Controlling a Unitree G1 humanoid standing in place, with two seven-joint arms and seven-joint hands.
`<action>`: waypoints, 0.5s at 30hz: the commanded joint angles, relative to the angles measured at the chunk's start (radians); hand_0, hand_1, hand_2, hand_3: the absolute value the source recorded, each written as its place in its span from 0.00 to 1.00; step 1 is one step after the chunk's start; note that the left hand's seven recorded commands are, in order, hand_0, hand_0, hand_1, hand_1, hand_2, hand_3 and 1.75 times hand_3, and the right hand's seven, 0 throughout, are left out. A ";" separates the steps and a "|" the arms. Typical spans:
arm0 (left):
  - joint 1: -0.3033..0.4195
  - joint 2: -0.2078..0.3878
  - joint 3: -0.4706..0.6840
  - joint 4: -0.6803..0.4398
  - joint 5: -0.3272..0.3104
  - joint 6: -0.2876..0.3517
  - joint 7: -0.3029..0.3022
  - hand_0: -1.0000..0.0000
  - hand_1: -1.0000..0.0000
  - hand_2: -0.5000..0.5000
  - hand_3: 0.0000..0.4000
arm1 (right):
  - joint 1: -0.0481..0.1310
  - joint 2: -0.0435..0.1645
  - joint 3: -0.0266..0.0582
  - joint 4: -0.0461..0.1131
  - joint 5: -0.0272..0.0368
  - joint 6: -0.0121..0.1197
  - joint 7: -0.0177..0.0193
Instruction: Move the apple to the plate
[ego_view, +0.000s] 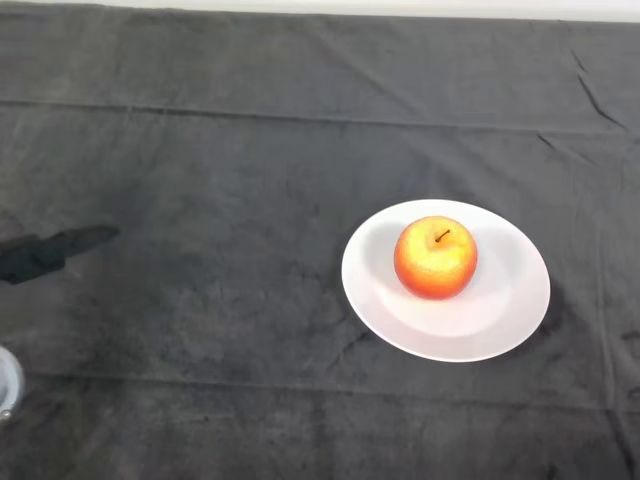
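No brand, label or writing shows anywhere on the things in view.

The counter (250, 330) is covered by a dark grey cloth (200, 180) that fills nearly the whole head view. The cloth lies in soft wrinkles, with a long straight crease running left to right across its far part and another, fainter one across its near part. Short slanted folds mark the far right corner. Along the far edge a thin pale strip (400, 6) shows beyond the cloth; what it belongs to cannot be told.

A white round plate (500, 310) rests on the cloth right of centre. The apple (436, 258) sits on the plate, a little left and far of the plate's middle, upright with its dark stem pointing up. Its skin is red and orange with a yellow patch around the stem.

At the left edge the robot hand (45, 252) shows as a dark, flat shape reaching in over the cloth, well apart from the plate. It holds nothing, but whether its fingers are spread or curled cannot be told.
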 joint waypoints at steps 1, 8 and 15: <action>0.031 0.032 0.042 -0.047 0.017 0.005 0.020 1.00 1.00 0.50 0.00 | 0.005 -0.002 -0.0130 -0.018 0.0109 -0.005 -0.0007; 0.066 0.007 0.122 -0.057 0.041 -0.016 0.043 1.00 1.00 0.50 0.00 | 0.006 -0.002 -0.0127 -0.020 0.0108 -0.005 -0.0017; 0.103 0.000 0.201 -0.073 0.043 -0.022 0.041 1.00 1.00 0.50 0.00 | 0.006 -0.001 -0.0125 -0.021 0.0108 -0.004 -0.0024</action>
